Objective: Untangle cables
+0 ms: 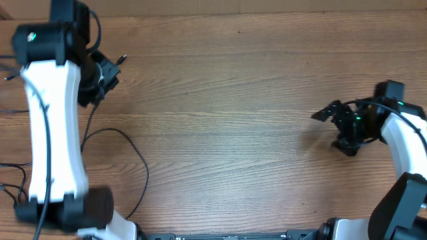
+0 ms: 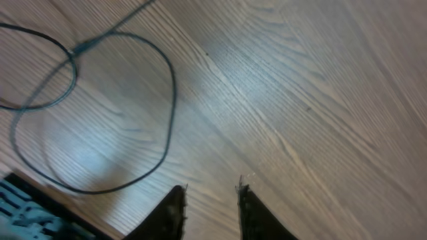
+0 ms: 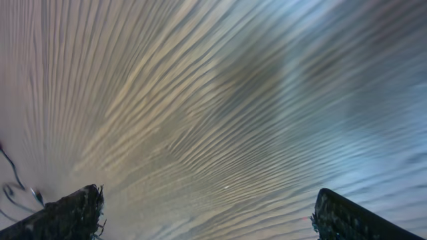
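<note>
A thin black cable curves in a loop over the wooden table at the lower left, beside my left arm; more thin cables lie at the left edge. In the left wrist view the cable forms overlapping loops at the upper left. My left gripper hovers at the far left, its jaws a little apart with only bare wood between them, well clear of the loops. My right gripper stands wide open at the right, far from the cables, with nothing between its fingers. A bit of cable shows at that view's left edge.
Wooden table stretches between the two arms. My white left arm lies over part of the cables at the left. A dark teal-marked object sits at the bottom left of the left wrist view.
</note>
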You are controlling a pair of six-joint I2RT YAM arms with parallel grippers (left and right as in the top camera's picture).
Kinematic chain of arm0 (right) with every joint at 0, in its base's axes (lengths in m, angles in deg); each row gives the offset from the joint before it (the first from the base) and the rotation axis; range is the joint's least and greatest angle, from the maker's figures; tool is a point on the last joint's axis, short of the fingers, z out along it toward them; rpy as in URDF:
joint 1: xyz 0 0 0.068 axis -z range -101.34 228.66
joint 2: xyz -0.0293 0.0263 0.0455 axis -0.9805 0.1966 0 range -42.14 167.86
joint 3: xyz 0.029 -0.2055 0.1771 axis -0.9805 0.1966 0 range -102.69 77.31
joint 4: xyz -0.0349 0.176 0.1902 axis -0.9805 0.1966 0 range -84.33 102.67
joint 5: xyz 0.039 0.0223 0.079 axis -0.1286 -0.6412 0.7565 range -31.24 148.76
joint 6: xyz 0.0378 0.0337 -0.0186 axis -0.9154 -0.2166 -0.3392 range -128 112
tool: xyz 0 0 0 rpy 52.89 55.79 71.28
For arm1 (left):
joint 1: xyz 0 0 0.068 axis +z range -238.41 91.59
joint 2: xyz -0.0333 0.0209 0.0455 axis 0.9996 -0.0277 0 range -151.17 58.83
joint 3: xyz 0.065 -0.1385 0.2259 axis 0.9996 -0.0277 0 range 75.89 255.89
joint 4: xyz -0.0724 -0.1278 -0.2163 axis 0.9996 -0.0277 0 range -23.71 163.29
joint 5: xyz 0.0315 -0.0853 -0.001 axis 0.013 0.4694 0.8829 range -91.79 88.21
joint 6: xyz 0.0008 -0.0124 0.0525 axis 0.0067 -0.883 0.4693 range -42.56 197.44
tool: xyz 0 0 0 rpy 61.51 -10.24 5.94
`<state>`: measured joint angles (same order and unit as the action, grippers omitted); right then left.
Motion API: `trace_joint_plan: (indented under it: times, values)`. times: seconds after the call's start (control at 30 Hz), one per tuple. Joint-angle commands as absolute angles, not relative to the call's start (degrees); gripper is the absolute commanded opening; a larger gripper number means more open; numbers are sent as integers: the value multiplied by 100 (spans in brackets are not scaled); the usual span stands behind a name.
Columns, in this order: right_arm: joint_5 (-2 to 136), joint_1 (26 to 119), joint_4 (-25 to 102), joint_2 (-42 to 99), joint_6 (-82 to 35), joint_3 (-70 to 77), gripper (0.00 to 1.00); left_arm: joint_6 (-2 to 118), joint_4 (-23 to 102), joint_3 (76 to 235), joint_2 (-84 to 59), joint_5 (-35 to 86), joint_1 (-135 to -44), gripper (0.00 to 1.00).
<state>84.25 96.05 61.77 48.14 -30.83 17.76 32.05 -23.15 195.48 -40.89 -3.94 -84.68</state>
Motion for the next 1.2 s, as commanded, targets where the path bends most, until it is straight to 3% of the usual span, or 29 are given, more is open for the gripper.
trace_joint_plan:
  times: [0.0,0.07,0.1,0.2,0.23,0.43,0.63,0.8,0.93,1.03,1.17]
  values:
    - [8432,9231,6083,4790,-3022,1811,100,3188,-2353,18916,-3279,-868,-8495,37]
    - [8432,9028,6004,4790,-3024,1811,100,2888,-2353,18365,-2776,-1126,-8481,38]
    - [8432,8953,5974,4790,-3024,1811,100,2674,-2353,18042,-2500,-1266,-8462,46]
    - [8432,8744,5906,4790,-3024,1811,100,2095,-2353,16988,-1650,-1636,-8392,87]
    - [8432,8687,5891,4790,-3024,1811,100,1911,-2353,16562,-1340,-1767,-8368,95]
    - [8432,8442,5757,4790,-3026,1811,100,611,-2353,14575,-245,-2082,-8339,91]
    - [8430,8418,5829,4790,-3024,1811,100,-830,-2016,13030,13,-2134,-8337,98]
    - [8388,8418,5716,4790,-3024,1811,100,-423,-361,12757,-94,-2095,-8252,100]
    - [8334,8418,5740,4790,-3024,1811,100,1011,714,12757,-162,-3810,-8239,100]
    - [8115,8418,5729,4790,-3024,1811,100,2154,900,12757,-251,-4599,-8108,100]
    - [7890,8418,5685,4790,-3026,1811,100,2228,148,12750,-411,-5017,-7620,100]
